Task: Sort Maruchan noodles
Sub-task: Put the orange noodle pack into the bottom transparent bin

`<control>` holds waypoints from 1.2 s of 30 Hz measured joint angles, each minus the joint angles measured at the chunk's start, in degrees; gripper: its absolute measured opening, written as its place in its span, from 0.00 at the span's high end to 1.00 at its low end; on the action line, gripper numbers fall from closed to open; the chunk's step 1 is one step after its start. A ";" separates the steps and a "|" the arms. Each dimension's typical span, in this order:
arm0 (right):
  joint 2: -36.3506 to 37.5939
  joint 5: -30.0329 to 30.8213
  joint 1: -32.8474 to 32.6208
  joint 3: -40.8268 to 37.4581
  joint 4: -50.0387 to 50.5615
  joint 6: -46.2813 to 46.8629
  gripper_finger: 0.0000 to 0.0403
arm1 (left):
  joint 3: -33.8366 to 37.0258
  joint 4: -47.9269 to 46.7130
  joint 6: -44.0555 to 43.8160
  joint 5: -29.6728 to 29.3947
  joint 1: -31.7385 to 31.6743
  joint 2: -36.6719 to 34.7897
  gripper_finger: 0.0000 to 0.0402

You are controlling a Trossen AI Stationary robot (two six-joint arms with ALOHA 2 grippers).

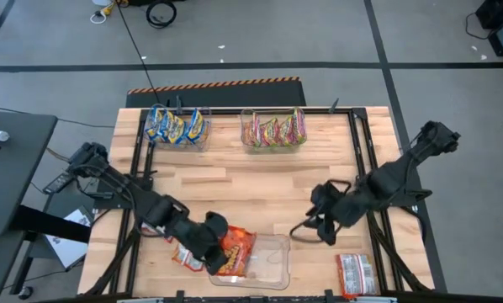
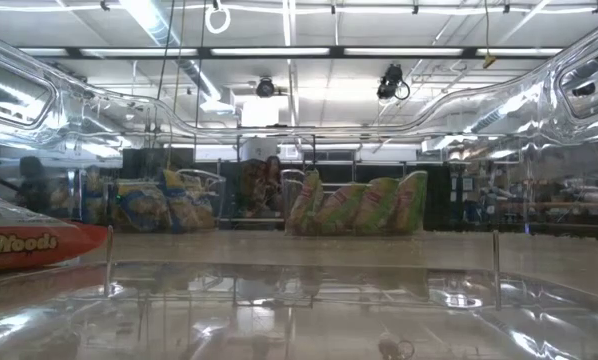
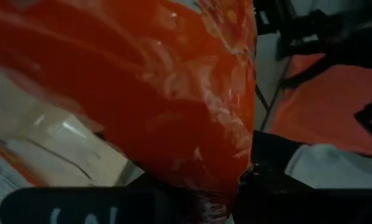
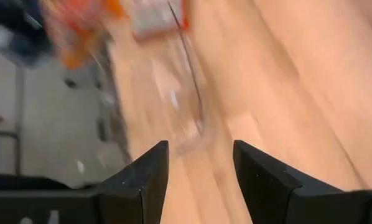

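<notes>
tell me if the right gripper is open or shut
Open. The right gripper shows a clear gap between its two fingers with bare table visible through it, and nothing held, right of the clear bin.

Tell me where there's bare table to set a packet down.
The bare wood between the two far bins and both arms is free. It is crowded at the near edge: the left gripper holds an orange packet over the clear bin.

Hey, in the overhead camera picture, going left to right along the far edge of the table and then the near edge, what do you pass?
Far edge: bin of blue packets → bin of green-pink packets. Near edge: left gripper holding orange packet → clear bin → right gripper → red packet.
</notes>
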State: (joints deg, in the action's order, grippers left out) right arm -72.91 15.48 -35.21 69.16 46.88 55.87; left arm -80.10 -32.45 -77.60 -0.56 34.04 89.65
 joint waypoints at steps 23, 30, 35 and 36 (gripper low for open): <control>-17.44 -7.51 -18.89 -1.34 7.18 14.86 0.54 | -19.88 -28.46 -27.31 6.49 -2.20 22.62 0.79; -17.92 -8.05 -21.29 -1.26 5.22 19.13 0.54 | -20.58 -28.04 -27.83 7.30 -4.27 22.42 0.78; -17.89 -6.57 -22.16 -1.24 4.90 20.18 0.54 | -24.75 -31.23 -26.88 6.68 -5.40 22.20 0.78; -17.89 -5.98 -22.16 -1.24 4.95 20.05 0.54 | -25.08 -32.99 -26.87 6.26 -5.71 22.20 0.78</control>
State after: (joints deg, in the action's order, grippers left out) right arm -90.80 9.50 -57.36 67.92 51.83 75.91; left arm -105.18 -65.43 -104.47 5.70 28.33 111.85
